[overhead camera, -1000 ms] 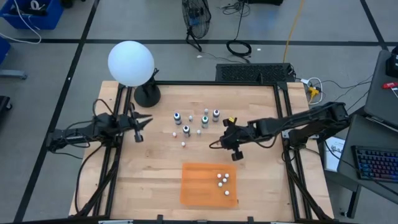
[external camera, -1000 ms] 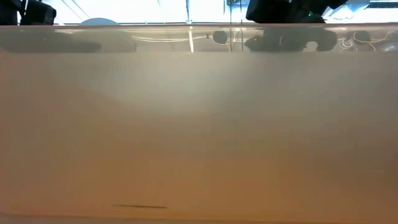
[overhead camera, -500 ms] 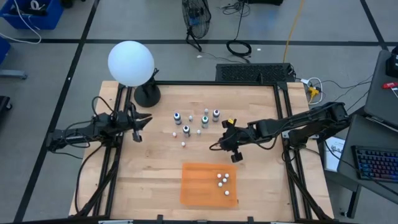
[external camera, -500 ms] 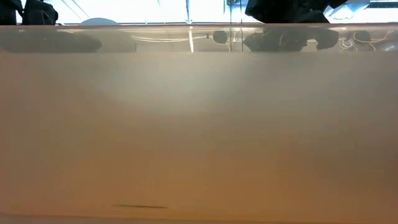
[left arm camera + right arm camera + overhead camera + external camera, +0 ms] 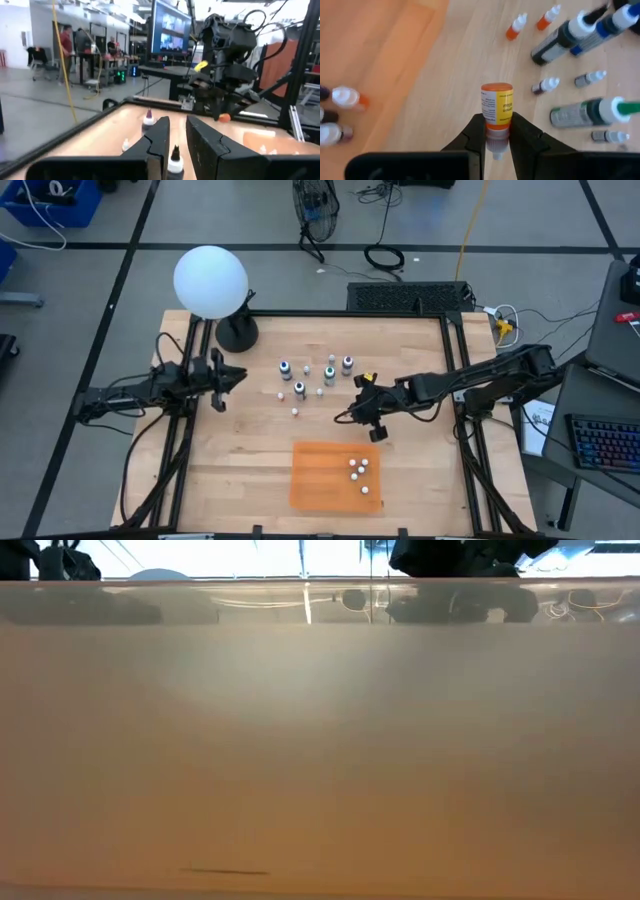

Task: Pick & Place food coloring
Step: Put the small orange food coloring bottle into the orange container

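Right gripper [image 5: 348, 417] at frame center, right of middle, over bare desk [image 5: 250, 460] between the bottle cluster and the orange mat [image 5: 318, 480]. Fingers pinching 1 small dropper bottle [image 5: 496, 107] by its neck: white cap, orange base, yellow label, body hanging free above the wood in the right wrist view. Same bottle visible as an orange dot under the far gripper in the left wrist view.

Changed over the last second: right gripper barely moved, still over the gap above the mat's upper edge. Grip unchanged. Likely meaning: pick done, carry under way, drop onto the mat next.

Left gripper [image 5: 235, 376] at left center, just off the desk's left rim, fingers pressed nearly together, nothing between them. Shifted only a touch; seemingly waiting.

Remaining food coloring [image 5: 315, 375] clustered at upper center of the desk: 4 dark bottles with pale tops plus several tiny white droppers. About 5 small bottles [image 5: 359, 472] already on the mat's right part. Task judged partly done, most bottles left on the wood.

Low view: little besides the desk edge, both arms dark at the top.
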You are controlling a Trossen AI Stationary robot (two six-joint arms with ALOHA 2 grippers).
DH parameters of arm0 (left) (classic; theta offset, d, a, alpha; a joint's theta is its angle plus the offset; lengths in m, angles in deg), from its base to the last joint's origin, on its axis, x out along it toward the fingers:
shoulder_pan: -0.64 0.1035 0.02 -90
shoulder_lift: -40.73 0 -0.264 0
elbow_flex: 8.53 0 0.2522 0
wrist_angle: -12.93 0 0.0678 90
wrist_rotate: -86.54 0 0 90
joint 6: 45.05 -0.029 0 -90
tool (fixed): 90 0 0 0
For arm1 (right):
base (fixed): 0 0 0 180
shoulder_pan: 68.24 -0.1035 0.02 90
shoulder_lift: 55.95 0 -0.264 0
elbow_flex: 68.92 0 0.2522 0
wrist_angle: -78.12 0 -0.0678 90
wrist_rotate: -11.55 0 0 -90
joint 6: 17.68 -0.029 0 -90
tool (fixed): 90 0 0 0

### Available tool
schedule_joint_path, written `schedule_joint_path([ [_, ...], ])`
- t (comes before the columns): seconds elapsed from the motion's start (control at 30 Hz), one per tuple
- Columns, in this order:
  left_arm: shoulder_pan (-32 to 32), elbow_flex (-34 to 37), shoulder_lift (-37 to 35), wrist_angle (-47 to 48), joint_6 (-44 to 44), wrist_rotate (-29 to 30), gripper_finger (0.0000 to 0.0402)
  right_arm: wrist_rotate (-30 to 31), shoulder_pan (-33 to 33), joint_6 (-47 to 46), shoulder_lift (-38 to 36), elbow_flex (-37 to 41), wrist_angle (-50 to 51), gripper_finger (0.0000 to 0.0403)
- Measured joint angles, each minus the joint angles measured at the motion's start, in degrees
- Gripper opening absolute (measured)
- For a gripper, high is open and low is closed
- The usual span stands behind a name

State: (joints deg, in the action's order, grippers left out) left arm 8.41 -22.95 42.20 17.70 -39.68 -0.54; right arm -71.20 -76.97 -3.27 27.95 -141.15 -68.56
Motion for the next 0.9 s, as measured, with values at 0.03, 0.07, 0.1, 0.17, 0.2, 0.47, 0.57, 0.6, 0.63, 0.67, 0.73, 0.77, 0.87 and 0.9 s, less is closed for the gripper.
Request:
schedule_joint_path([
  [0.03,0.00,0.00,0.11,1.12,1.35,-0.20,0.0067,0.00,0.00,0.04,0.23,-0.08,-0.54,0.0046],
  [0.07,0.00,0.00,0.62,1.66,3.01,-0.34,0.0067,-0.01,0.00,0.05,0.28,-0.07,-0.25,0.0046],
  [0.1,-0.01,0.00,1.51,1.52,4.47,0.01,0.0067,0.00,0.00,0.05,0.24,-0.03,0.37,0.0046],
  [0.17,-0.01,0.00,3.17,1.34,5.71,4.05,0.0067,-0.01,0.00,0.04,0.22,-0.03,-0.27,0.0046],
  [0.2,0.01,0.00,4.00,1.01,5.62,7.18,0.0067,0.00,0.00,0.03,0.20,-0.05,-0.14,0.0046],
  [0.47,0.02,0.00,9.97,-1.09,16.68,11.82,0.0067,-0.02,-0.02,1.38,0.20,-0.05,-0.04,0.0046],
  [0.57,-0.40,-0.07,13.32,-7.72,17.24,3.97,0.0067,-0.02,0.00,1.47,0.20,-0.05,-0.03,0.0046],
  [0.6,-0.88,-0.72,15.02,-9.37,16.55,1.39,0.0069,-0.02,0.00,1.47,0.20,-0.05,-0.03,0.0046],
  [0.63,-1.61,-1.72,17.32,-10.88,15.83,-0.14,0.0073,-0.02,0.00,1.44,0.20,-0.05,-0.03,0.0046],
  [0.67,-2.55,-3.10,19.97,-11.61,15.63,-0.48,0.0079,-0.02,0.00,1.43,0.24,-0.05,-0.07,0.0046],
  [0.73,-4.83,-6.30,25.97,-11.67,14.11,1.43,0.0100,-0.02,0.00,1.39,0.43,-0.05,-0.55,0.0046],
  [0.77,-6.16,-8.29,29.72,-11.71,12.91,2.68,0.0115,-0.04,0.00,1.36,0.46,-0.04,-0.87,0.0046],
  [0.87,-10.09,-14.64,42.26,-12.70,9.84,7.25,0.0170,-0.04,0.00,1.31,0.46,-0.03,-2.26,0.0046],
  [0.9,-11.29,-16.97,46.80,-13.42,8.99,8.59,0.0190,-0.02,0.00,1.20,0.46,-0.05,-2.23,0.0046],
])
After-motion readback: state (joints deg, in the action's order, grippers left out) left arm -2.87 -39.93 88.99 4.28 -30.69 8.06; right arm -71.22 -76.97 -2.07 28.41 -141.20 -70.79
